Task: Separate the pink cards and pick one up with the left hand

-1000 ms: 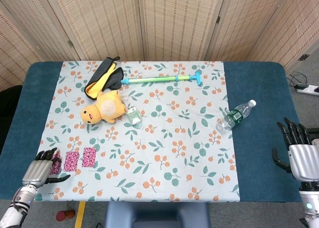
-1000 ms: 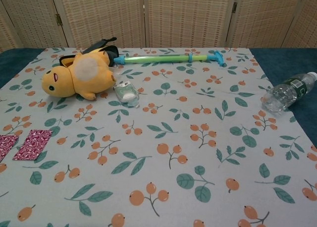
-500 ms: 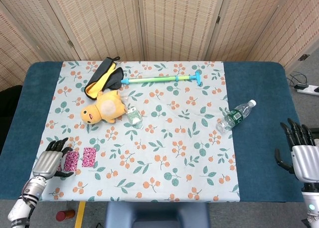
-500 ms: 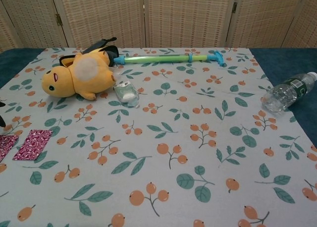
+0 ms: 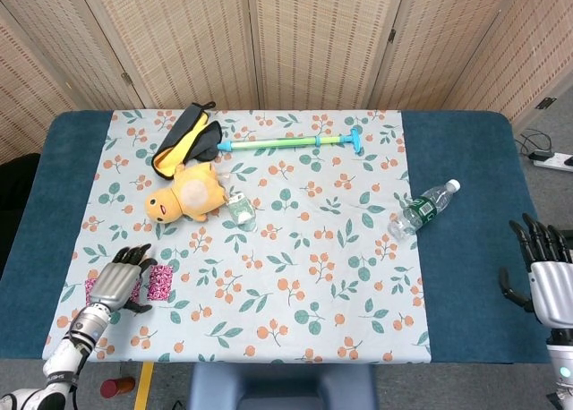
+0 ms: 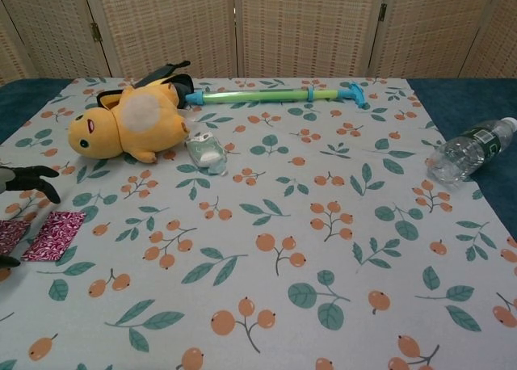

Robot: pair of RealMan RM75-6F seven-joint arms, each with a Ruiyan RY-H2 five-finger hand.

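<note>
Pink patterned cards lie side by side near the table's front left. In the head view one card (image 5: 163, 281) shows to the right of my left hand (image 5: 119, 283) and another card's edge (image 5: 91, 290) shows to its left. The hand hovers over the spot between them with fingers spread and hides anything there. In the chest view the nearer card (image 6: 55, 235) lies flat, a second card (image 6: 10, 234) is cut by the left edge, and the left hand's dark fingertips (image 6: 32, 178) reach in above them. My right hand (image 5: 548, 280) hangs open off the table's right side.
A yellow plush (image 5: 185, 195) lies behind the cards, with a black and yellow bag (image 5: 183, 141) beyond it. A small green and white toy (image 5: 240, 209), a green and blue rod (image 5: 286, 142) and a lying water bottle (image 5: 423, 209) are further right.
My left hand has moved right and forward, from beside the leftmost card to over the row of cards, hiding the middle one. The right hand shifted slightly.
</note>
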